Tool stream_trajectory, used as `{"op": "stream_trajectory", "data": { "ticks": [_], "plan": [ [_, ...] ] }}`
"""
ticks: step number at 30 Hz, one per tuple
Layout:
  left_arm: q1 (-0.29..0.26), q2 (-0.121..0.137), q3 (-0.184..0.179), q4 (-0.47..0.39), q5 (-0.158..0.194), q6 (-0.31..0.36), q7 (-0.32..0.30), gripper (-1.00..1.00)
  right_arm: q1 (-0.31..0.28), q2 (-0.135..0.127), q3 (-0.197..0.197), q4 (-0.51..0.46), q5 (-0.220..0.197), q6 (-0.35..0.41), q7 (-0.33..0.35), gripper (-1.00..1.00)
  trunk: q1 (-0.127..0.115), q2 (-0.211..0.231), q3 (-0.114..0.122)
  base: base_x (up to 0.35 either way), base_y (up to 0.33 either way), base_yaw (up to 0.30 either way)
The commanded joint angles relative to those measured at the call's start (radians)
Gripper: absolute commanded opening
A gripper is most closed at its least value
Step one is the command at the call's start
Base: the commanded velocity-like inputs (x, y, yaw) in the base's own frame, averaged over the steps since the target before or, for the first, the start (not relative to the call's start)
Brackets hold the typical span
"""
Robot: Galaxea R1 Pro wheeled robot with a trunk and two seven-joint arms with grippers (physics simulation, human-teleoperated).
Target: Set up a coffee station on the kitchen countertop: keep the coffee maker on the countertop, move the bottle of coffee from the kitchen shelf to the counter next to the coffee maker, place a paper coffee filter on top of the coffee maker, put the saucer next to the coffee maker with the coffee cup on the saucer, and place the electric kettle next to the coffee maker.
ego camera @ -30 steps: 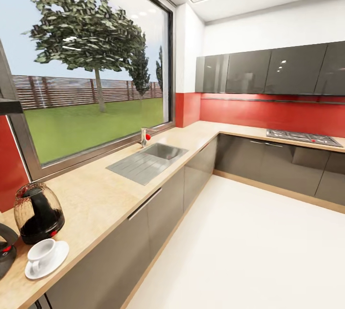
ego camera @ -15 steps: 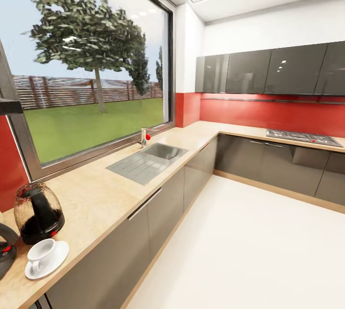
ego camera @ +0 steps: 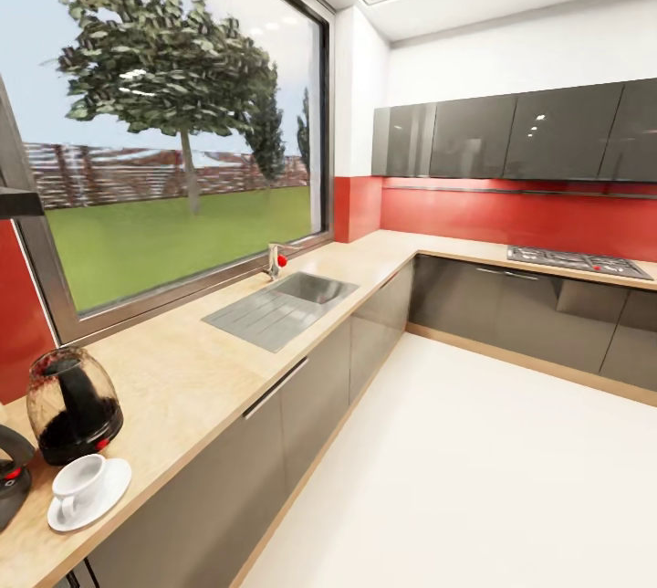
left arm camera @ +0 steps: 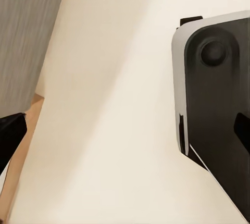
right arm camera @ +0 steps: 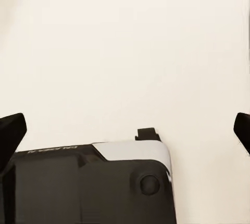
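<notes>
The light beige countertop (ego camera: 192,378) runs along the window wall in the head view. Near its close end stands the electric kettle (ego camera: 73,405), rounded glass with a dark lower part and a red switch. Just in front of it the white coffee cup (ego camera: 78,478) sits on the white saucer (ego camera: 108,495). A dark curved object with a red dot (ego camera: 11,474) is cut off by the frame edge beside them; I cannot tell what it is. My left gripper (left arm camera: 125,135) and right gripper (right arm camera: 127,130) hang open and empty over pale floor.
A steel sink (ego camera: 278,307) with a tap (ego camera: 274,261) is set into the counter further along. A hob (ego camera: 577,261) lies on the far counter under dark wall cabinets (ego camera: 511,136). Wide white floor (ego camera: 474,478) lies to the right. My own base (right arm camera: 88,187) shows beneath the grippers.
</notes>
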Motion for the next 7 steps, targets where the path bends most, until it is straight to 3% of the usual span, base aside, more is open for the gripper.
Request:
{"op": "stream_trajectory", "data": {
  "ticks": [1, 7],
  "plan": [
    [0.0, -0.001, 0.006, -0.001, -0.008, 0.001, -0.001, 1.0, 0.0, -0.001, -0.007, 0.0, 0.006, -0.019, -0.003, 1.0, 0.0, 0.0, 0.0, 0.0, 0.0, 0.0],
    [0.0, -0.016, 0.003, 0.018, -0.011, 0.006, 0.0, 1.0, 0.0, -0.003, -0.007, 0.001, 0.006, -0.049, -0.003, 1.0, 0.0, 0.0, 0.0, 0.0, 0.0, 0.0]
  ]
}}
